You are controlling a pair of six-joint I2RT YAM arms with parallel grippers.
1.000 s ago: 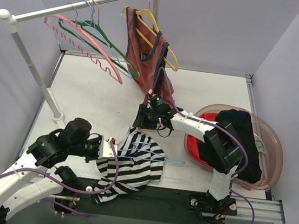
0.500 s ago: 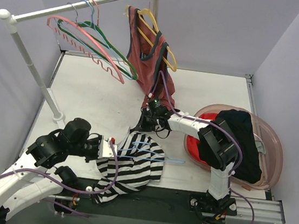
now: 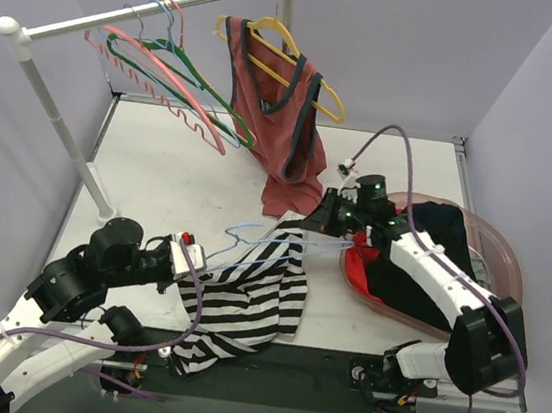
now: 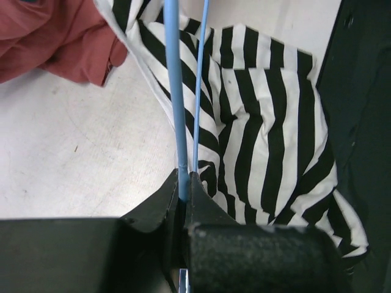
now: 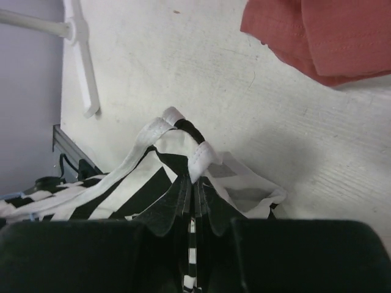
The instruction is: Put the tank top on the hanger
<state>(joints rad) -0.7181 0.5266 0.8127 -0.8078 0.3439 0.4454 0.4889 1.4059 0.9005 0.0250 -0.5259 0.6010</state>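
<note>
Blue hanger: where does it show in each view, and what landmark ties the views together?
Top external: the hanger is mid-table, running from the left claw across the striped top.
Left wrist: the hanger is at centre, two blue wires rising from the shut left claw.
Right wrist: cannot make it out.
Shared landmark: the striped top, seen in all three.

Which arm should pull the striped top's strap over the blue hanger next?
Probably the right. The right gripper is shut on the strap edge of the tank top, while the left gripper is shut on the hanger, holding it.
</note>
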